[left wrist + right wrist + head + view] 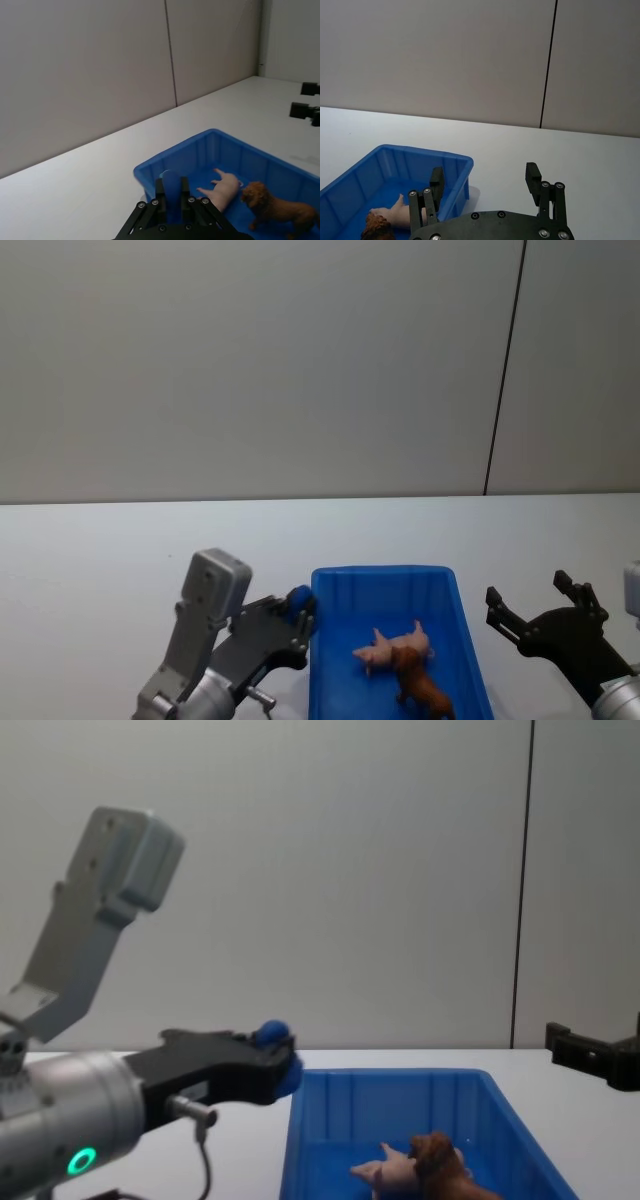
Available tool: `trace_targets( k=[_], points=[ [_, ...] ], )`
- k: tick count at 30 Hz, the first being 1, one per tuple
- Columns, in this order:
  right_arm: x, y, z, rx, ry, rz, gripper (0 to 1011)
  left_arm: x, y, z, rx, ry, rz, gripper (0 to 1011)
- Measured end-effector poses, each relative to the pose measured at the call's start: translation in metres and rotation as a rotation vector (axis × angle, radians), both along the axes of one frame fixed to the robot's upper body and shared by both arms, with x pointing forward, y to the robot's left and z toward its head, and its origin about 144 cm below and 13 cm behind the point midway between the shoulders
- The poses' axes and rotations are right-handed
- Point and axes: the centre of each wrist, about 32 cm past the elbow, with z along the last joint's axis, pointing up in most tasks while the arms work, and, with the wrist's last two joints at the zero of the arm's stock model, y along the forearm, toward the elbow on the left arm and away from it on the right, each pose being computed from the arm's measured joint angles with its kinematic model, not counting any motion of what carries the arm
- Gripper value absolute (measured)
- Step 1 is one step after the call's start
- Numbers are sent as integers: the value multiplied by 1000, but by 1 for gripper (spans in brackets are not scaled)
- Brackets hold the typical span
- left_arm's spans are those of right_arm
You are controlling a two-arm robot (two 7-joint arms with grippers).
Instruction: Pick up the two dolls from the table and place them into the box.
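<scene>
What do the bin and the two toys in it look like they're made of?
The blue bin looks like moulded hard plastic: smooth, faintly glossy walls with ribs. The brown lion seems to be a rigid, matte figurine with a sculpted mane, not plush. The pink pig has a smooth, even skin, probably plastic or rubber; the look cannot settle which.

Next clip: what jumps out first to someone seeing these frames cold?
The bright blue box on the white table, with both dolls already inside: the pink doll lying beside the reddish-brown doll. The left gripper, shut, sits at the box's left rim, while the right gripper hangs open to the box's right.
</scene>
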Motion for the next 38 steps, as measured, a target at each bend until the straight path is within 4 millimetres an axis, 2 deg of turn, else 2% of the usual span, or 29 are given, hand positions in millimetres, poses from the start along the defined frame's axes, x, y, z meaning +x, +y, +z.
trace_targets(
  k=[6, 9, 17, 18, 19, 20, 23, 24, 26, 27, 30, 35, 38],
  points=[
    [0, 0, 0, 0, 0, 0, 1001, 7, -10, 8, 3, -8, -62, 108],
    [0, 0, 0, 0, 0, 0, 1001, 11, -14, 10, 9, -7, -91, 163],
    [0, 0, 0, 0, 0, 0, 1001, 18, -24, 14, 21, -1, -140, 446],
    [0, 0, 0, 0, 0, 0, 1001, 18, -24, 14, 21, -1, -140, 446],
    [0, 0, 0, 0, 0, 0, 1001, 20, -26, 14, 23, 0, -148, 531],
    [0, 0, 0, 0, 0, 0, 1001, 20, -26, 14, 23, 0, -148, 531],
    [0, 0, 0, 0, 0, 0, 1001, 21, -29, 15, 26, 1, -160, 654],
    [0, 0, 0, 0, 0, 0, 1001, 22, -29, 16, 26, 2, -162, 654],
    [0, 0, 0, 0, 0, 0, 1001, 22, -30, 16, 28, 3, -166, 754],
    [0, 0, 0, 0, 0, 0, 1001, 22, -30, 16, 28, 3, -166, 754],
    [0, 0, 0, 0, 0, 0, 1001, 23, -31, 17, 29, 3, -173, 864],
    [0, 0, 0, 0, 0, 0, 1001, 24, -32, 17, 31, 4, -179, 989],
    [0, 0, 0, 0, 0, 0, 1001, 25, -33, 17, 31, 4, -181, 1002]
  ],
)
